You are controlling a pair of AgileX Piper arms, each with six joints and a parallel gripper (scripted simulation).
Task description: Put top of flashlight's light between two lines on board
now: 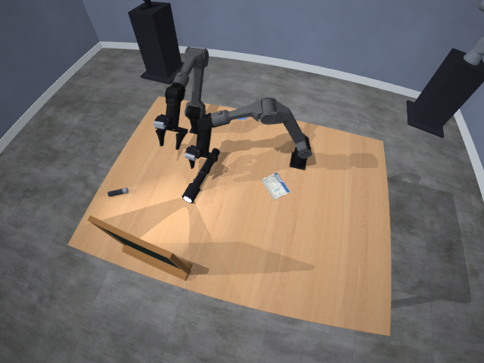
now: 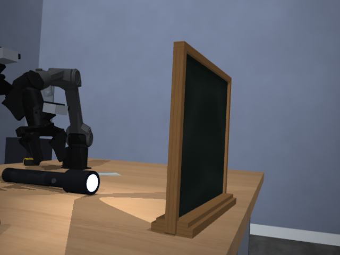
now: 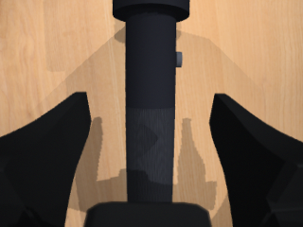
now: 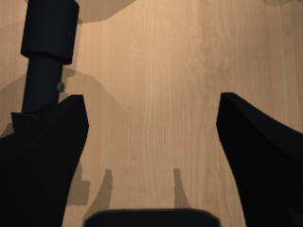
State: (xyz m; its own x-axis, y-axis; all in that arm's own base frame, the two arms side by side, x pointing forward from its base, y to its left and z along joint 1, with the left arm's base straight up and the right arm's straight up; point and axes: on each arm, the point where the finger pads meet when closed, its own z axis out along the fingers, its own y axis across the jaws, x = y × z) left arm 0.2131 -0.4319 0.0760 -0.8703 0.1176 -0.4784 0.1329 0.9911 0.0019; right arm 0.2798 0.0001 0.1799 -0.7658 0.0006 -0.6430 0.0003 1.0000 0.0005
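The black flashlight (image 1: 199, 180) (image 2: 35, 177) (image 3: 151, 71) (image 4: 47, 33) lies on the table, lit, its lens towards the board. My left gripper (image 1: 203, 164) (image 2: 50, 161) (image 3: 150, 107) is open above its handle, which runs lengthwise midway between the spread fingers in the left wrist view. My right gripper (image 1: 169, 147) (image 4: 151, 110) is open and empty above the table, off to one side of the flashlight. The wood-framed board (image 1: 132, 240) (image 2: 204, 132) stands upright in its wooden base. Only its dark face turned away from the flashlight shows; the lit face, the light's top and the two lines are hidden.
A small dark cylinder with a grey end (image 1: 117, 191) lies near the table edge, beyond the right gripper. A white and blue card (image 1: 274, 186) lies near the left arm's base. A blue item (image 1: 242, 119) lies at the back. The board stands close to the table's edge.
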